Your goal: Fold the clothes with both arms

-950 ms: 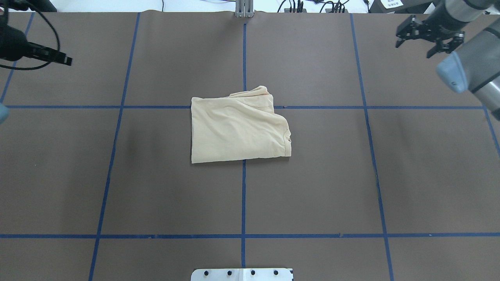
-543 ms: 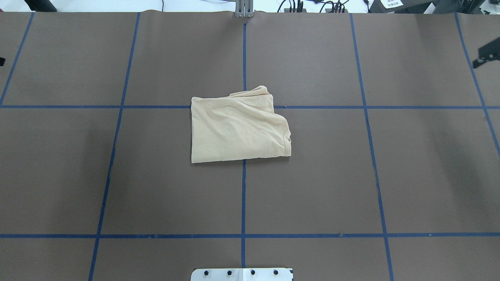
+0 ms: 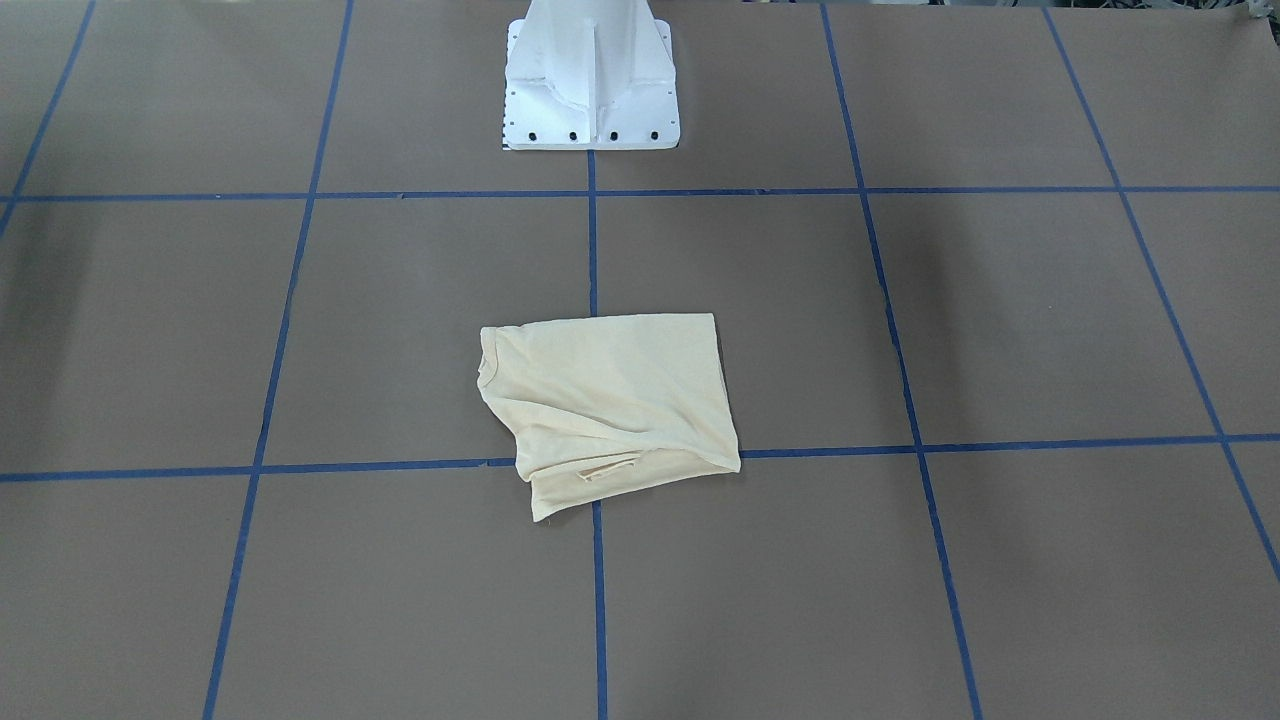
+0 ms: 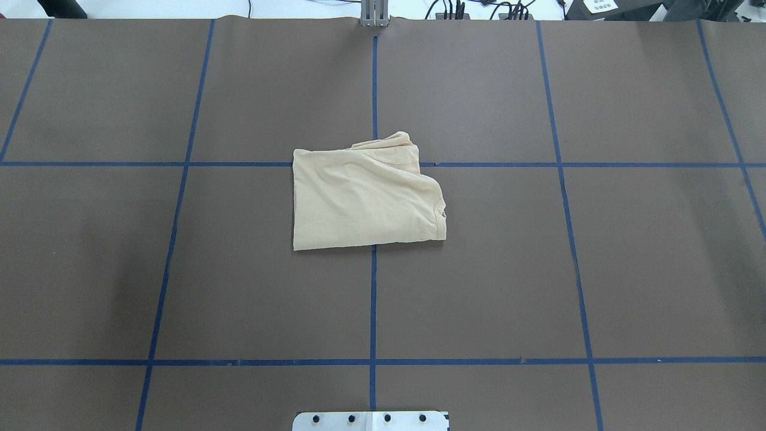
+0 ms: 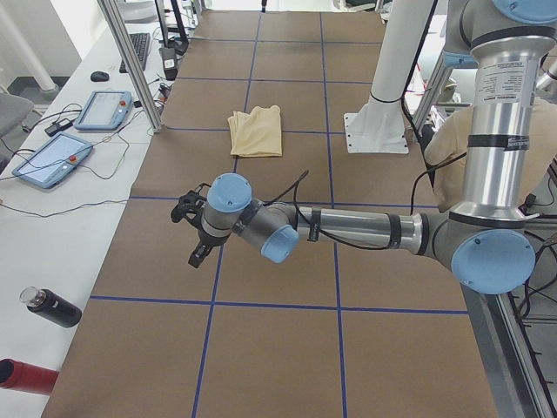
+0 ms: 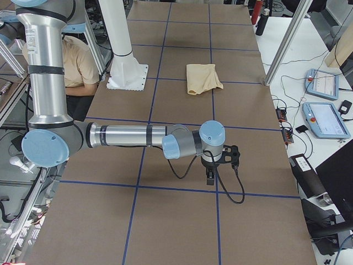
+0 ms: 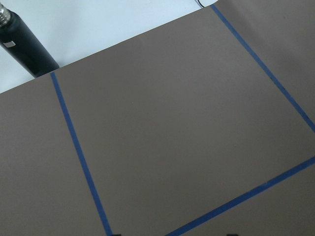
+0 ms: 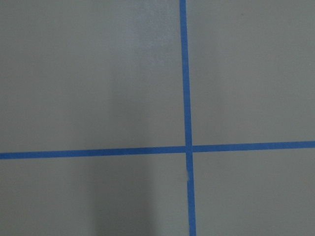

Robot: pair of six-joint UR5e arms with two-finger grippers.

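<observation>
Within the last second both arms were withdrawn from the overhead view. The folded cream shirt is left mid-bench, well apart from the left gripper and right gripper; folding is judged finished. The fingers are apart on both grippers. A black bottle is seen off-bench near the left fingers, obstructing nothing.

Soft, wrinkled cream cloth shirt on matt brown paper-like table cover, smooth blue tape
</observation>
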